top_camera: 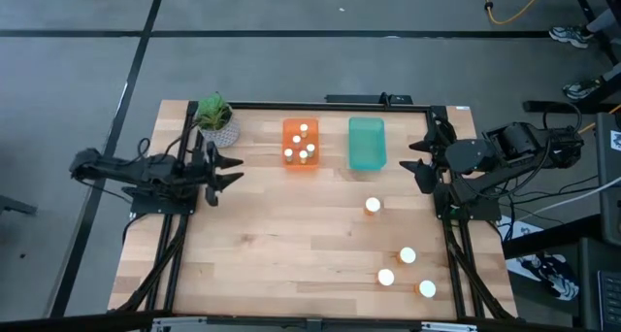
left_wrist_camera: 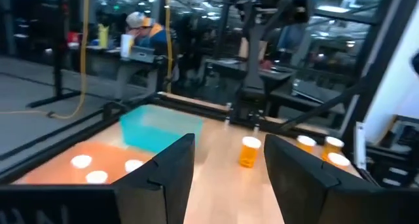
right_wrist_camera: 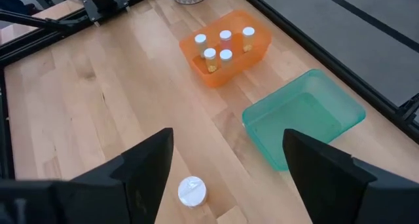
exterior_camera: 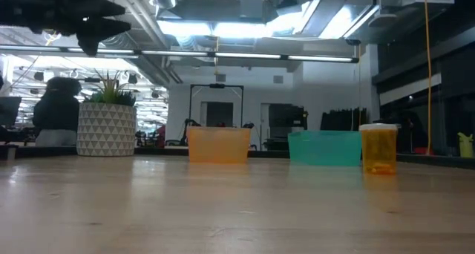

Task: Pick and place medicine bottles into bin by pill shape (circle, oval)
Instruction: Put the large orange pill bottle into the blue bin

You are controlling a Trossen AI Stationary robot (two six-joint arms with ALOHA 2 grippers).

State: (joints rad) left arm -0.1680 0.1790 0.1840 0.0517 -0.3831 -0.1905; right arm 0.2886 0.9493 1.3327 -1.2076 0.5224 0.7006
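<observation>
the high view shows five capped bottles (top_camera: 302, 144) in the orange bin (top_camera: 288, 163), well off from the right gripper (top_camera: 420, 155), fingers apart; the teal bin (top_camera: 367, 155) lies nearer it; four bottles (top_camera: 406, 256) stand on the table, three unseen in its wrist view; one bottle (right_wrist_camera: 192, 190) shows between its fingers (right_wrist_camera: 147, 160); left gripper (top_camera: 228, 169) waits spread beside the plant (top_camera: 214, 118).

An open-plan robotics lab: exposed ceiling ducts (exterior_camera: 223, 5), strip lights, and a person (left_wrist_camera: 141, 27) at cluttered workbenches.

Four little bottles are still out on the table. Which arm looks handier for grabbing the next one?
Probably the right. All four loose bottles sit on its side, the nearest bottle just in front of the open right gripper and close to the empty teal bin. The left gripper waits across the table, by the plant.
</observation>
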